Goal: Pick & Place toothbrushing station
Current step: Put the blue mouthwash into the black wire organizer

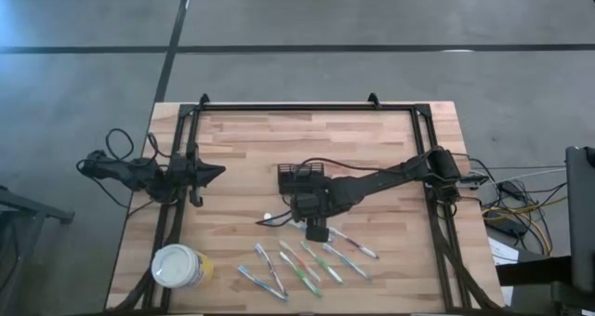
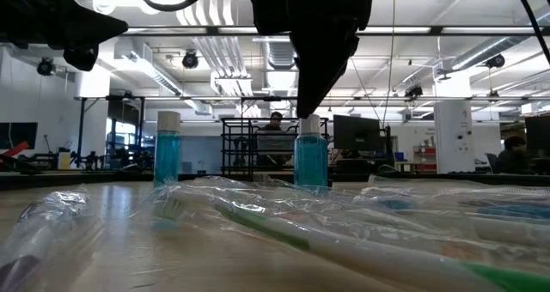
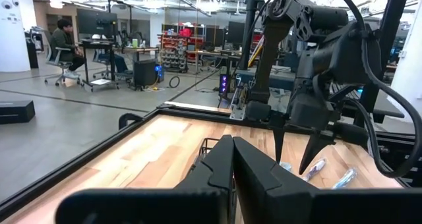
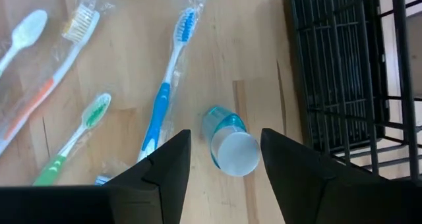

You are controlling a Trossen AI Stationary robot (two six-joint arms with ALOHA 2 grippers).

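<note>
One black wire-mesh caddy, upright

Black wire caddy, blue-liquid bottle, white cap, pale wood table.

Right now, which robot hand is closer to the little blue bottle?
The right hand hangs open right above the little blue bottle. The left hand waits shut, far off by the table's left side.

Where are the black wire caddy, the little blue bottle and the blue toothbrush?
black wire caddy (image 4: 336, 72), right wrist view, mesh floor.
little blue bottle (image 4: 231, 148), right wrist view, white cap.
blue toothbrush (image 4: 161, 109), right wrist view, handle.
</note>
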